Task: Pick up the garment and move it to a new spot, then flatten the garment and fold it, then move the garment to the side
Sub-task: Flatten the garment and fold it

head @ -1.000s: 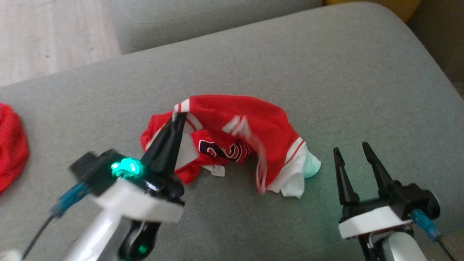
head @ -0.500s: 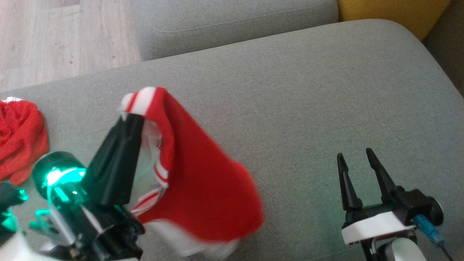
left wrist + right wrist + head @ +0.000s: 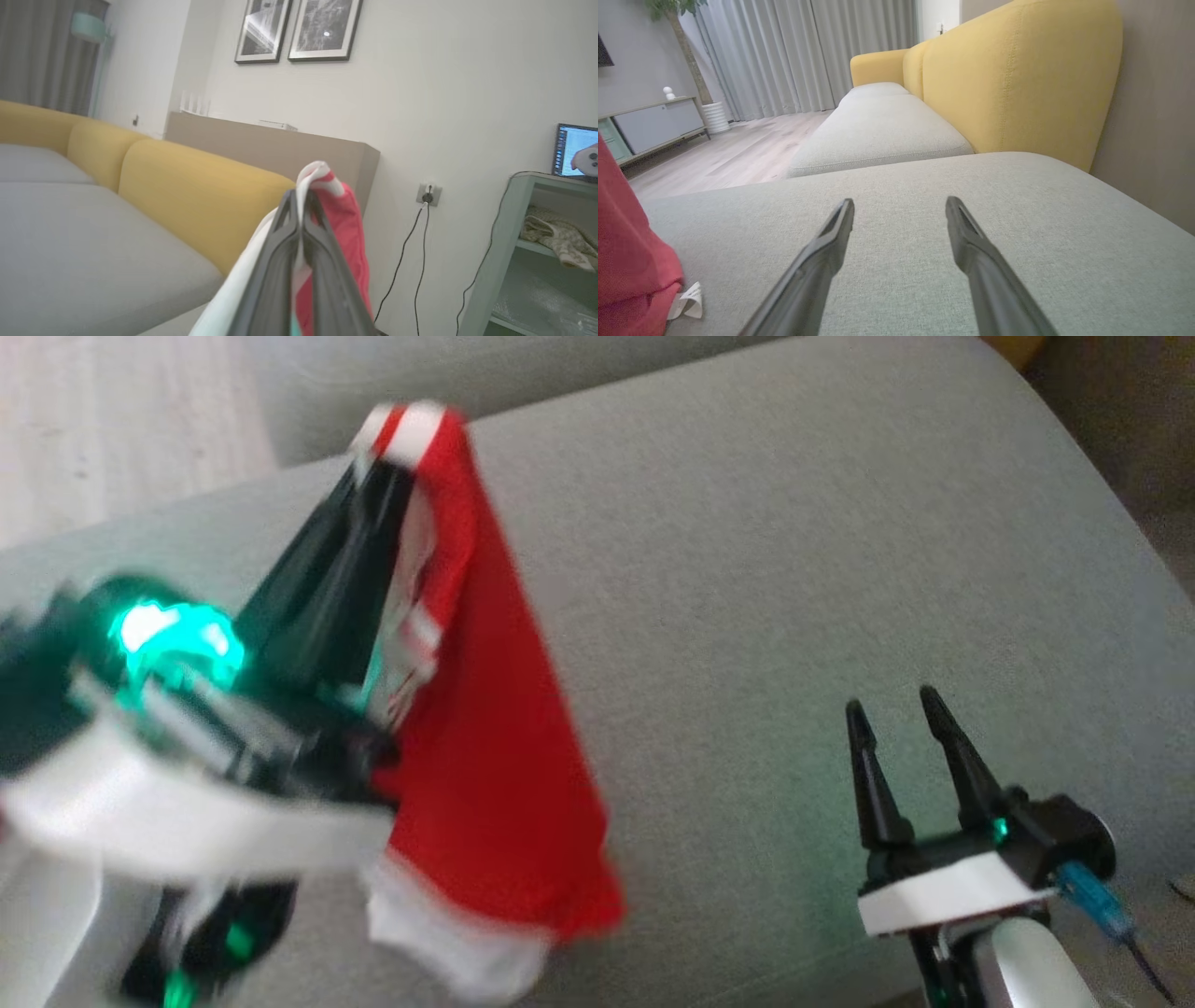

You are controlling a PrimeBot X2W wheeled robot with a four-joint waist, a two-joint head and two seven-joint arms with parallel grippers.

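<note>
- Left gripper [image 3: 373,476]: we see its two dark fingers pressed together on the white-and-red striped edge of the red jersey [image 3: 495,756]. The left wrist view confirms the pinch, with fabric spilling over both sides of the fingertips.
- The jersey hangs from that pinch, raised above the left half of the grey sofa cushion [image 3: 794,569]. Red cloth drapes downward and ends in a white hem at the bottom. The head view is motion-blurred here.
- In the right wrist view, the jersey's lower part sits at the left edge, with a small white label [image 3: 689,298] at the cushion surface. We cannot tell whether the cloth itself rests on the cushion.
- Right gripper [image 3: 892,709]: fingers spread wide apart, nothing between them, low over the cushion, well to the right of the jersey.
- Yellow backrest [image 3: 1017,70] runs behind the cushion; wood floor [image 3: 728,154] lies beyond.
</note>
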